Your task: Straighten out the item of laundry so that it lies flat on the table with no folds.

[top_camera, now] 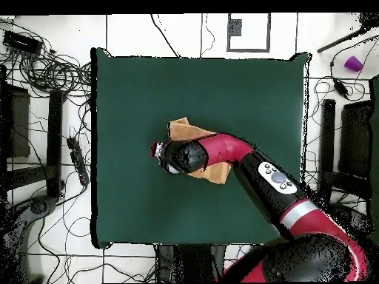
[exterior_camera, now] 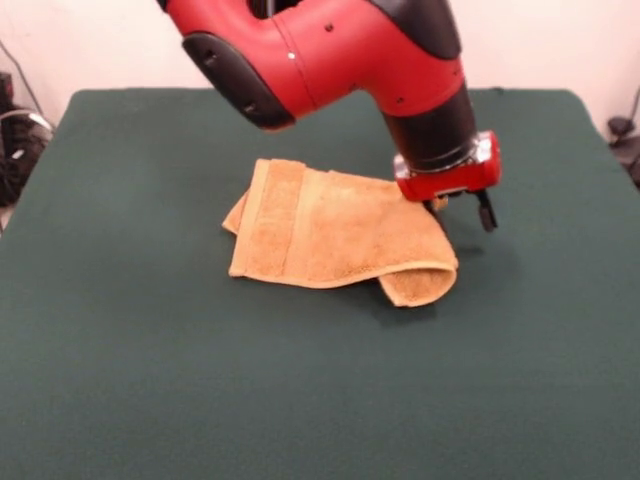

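The orange-tan towel point(exterior_camera: 330, 240) lies folded near the middle of the green table point(exterior_camera: 150, 350). Its right side is doubled over, and a rounded lower layer sticks out at the front right. A woven border band runs down its left side. My gripper point(exterior_camera: 460, 215) hangs just above the towel's far right corner, with its jaws apart and nothing between them. One finger point(exterior_camera: 434, 206) is at the towel's edge, the other point(exterior_camera: 487, 213) is over bare cloth. In the overhead view the arm covers most of the towel point(top_camera: 185, 130), and the gripper point(top_camera: 158, 151) sits at its left side.
The arm's red and black links point(exterior_camera: 330, 50) reach down from above over the far side of the towel. Cables and equipment point(top_camera: 52, 74) lie on the floor round the table. Wide green cloth surrounds the towel on all sides.
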Robot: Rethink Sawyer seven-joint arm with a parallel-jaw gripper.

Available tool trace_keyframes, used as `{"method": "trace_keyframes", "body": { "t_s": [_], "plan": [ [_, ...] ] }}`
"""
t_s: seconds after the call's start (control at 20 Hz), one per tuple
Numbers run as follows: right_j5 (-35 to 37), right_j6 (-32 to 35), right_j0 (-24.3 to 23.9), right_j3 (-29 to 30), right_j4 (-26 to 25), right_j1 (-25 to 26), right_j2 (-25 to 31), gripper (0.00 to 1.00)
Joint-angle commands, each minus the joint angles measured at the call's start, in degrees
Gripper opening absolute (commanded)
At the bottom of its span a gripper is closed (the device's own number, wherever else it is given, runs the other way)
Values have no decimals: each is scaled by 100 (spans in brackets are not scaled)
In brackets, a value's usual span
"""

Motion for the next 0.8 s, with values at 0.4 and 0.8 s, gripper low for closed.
{"method": "trace_keyframes", "body": {
  "t_s": [0.4,0.8],
  "plan": [
    [1598,-1338,-319,-21,883,-578,595,100],
    [1561,-1231,-433,234,904,-811,709,100]
  ]
}}
